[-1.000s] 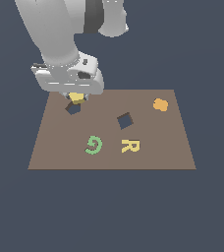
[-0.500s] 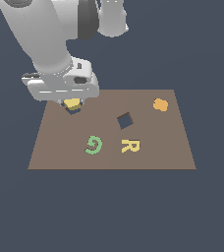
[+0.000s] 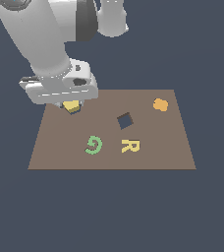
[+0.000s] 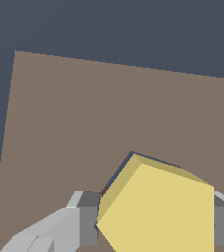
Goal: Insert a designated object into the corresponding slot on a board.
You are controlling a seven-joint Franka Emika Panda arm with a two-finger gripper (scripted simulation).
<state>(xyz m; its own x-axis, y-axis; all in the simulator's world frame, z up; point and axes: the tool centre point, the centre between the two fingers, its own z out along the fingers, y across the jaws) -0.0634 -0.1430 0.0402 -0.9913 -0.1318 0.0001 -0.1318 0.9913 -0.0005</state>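
The gripper (image 3: 71,105) sits in the upper left part of the exterior view, under the big white arm (image 3: 40,34), and it pinches the yellow pentagon block (image 3: 71,106) between its two fingers. In the wrist view the block (image 4: 158,209) fills the lower right part of the frame, and a grey finger (image 4: 84,219) presses on one side of it while the other finger (image 4: 223,221) presses on the opposite side.

The block is low over the far left corner area of the brown board (image 3: 153,157). Just under its edge, a thin dark strip is visible in the wrist view: this is the pentagon slot (image 4: 115,173), and the block covers nearly all of it. In the exterior view also, a small dark edge of the slot (image 3: 73,112) shows below the block. Whether the block is already partly inside the slot or only touching its rim, I cannot tell.

On the board, near the centre of the exterior view, there is the dark square hole (image 3: 125,120), turned like a diamond. Below it lies the flat yellow letter R (image 3: 130,145), and to the left of the R lies the green letter G (image 3: 93,145). The orange lumpy block (image 3: 160,104) rests near the upper right corner of the board, well apart from the gripper. The board lies on a plain dark blue-grey tabletop (image 3: 109,211).
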